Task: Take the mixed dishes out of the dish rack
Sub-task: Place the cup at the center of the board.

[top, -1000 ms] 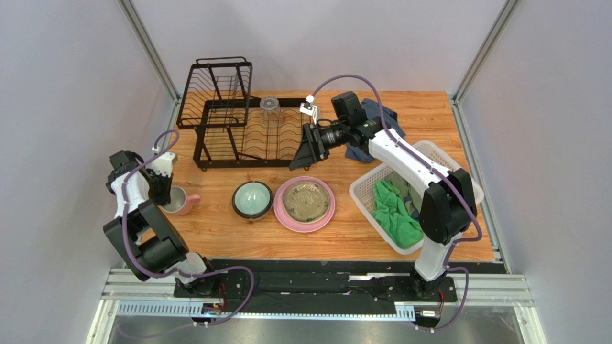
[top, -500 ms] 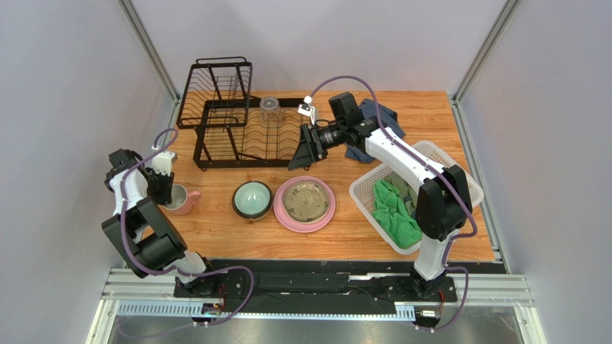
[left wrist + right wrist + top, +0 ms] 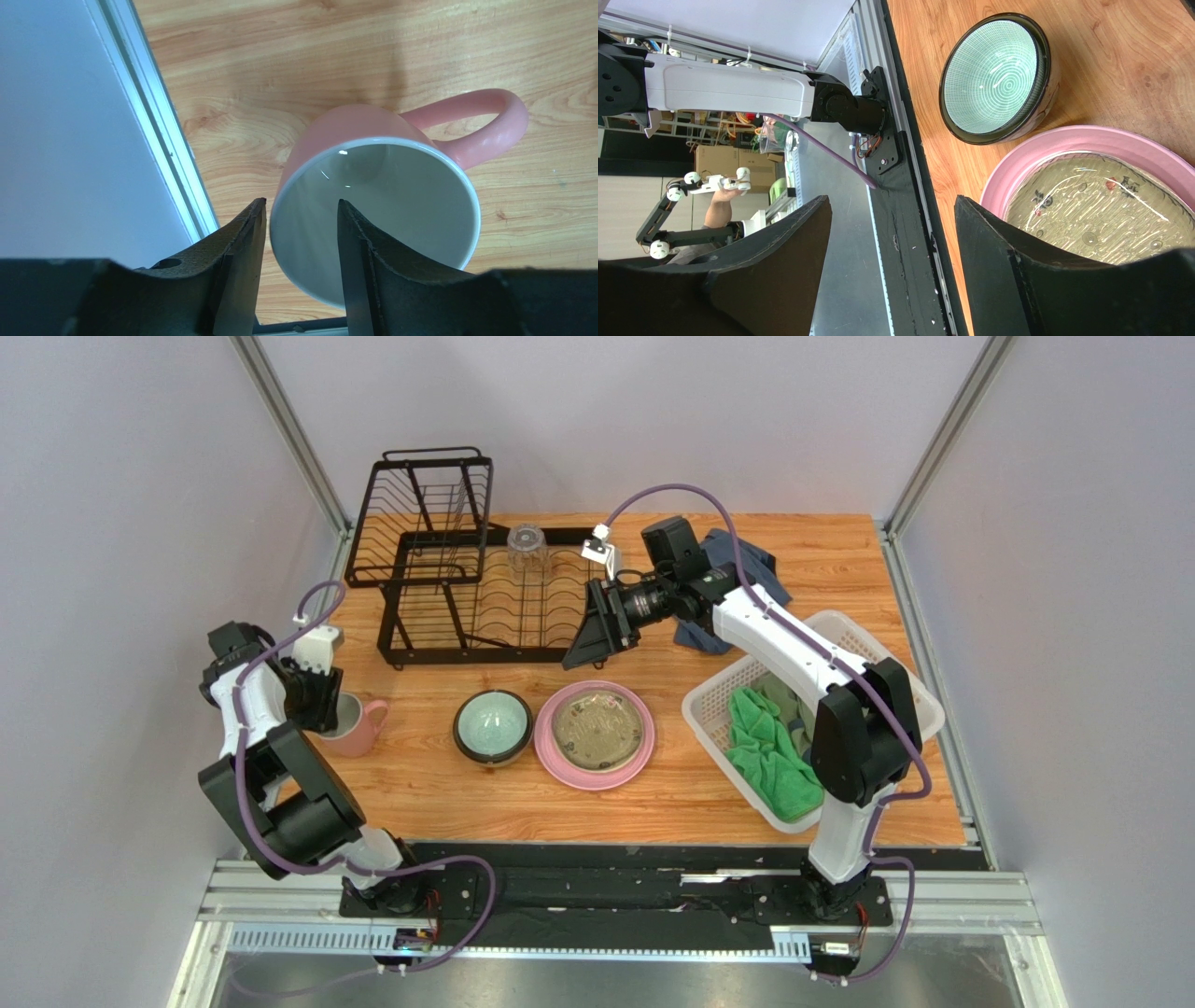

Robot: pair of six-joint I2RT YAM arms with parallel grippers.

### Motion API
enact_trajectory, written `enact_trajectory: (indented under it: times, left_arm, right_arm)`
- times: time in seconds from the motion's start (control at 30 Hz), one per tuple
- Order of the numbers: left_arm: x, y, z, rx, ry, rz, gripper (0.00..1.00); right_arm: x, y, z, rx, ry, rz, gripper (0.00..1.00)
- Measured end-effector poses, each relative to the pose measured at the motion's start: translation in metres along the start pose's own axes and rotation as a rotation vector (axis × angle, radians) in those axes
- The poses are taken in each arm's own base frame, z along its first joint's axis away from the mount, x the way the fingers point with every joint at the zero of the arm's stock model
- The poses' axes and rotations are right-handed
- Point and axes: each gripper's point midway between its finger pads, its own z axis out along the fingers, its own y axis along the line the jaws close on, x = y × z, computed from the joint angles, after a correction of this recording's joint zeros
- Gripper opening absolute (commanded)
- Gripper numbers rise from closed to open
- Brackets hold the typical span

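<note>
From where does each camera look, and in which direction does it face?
Top: above and behind the arms, facing down on the table; both show.
Left wrist: faces down into the mug; its fingers show.
Right wrist: faces the near edge over bowl and plate; its fingers show.
Shared: top and left wrist see the mug.

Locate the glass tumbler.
Top view: the glass tumbler sits at the back edge of the dish rack, just right of its raised basket.

White-and-black left arm (image 3: 288,809) and right arm (image 3: 786,647), looping purple cables (image 3: 683,487), black wedge-shaped fingers (image 3: 235,266)
</note>
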Motion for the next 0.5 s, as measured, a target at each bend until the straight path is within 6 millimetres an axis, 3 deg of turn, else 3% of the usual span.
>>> enact_trajectory:
  times: [0.3, 0.5]
  left_arm:
    - [-0.018, 0.005, -0.013, -0.018, -0.055, 0.014, 0.57]
    - [-0.038, 0.001, -0.043, -0.045, -0.139, 0.033, 0.67]
  right_arm:
    - [0.0, -0.001, 0.0, 0.004, 0.0, -0.005, 0.68]
    - [-0.014, -0.018, 0.001, 0.095, -0.019, -0.043, 0.73]
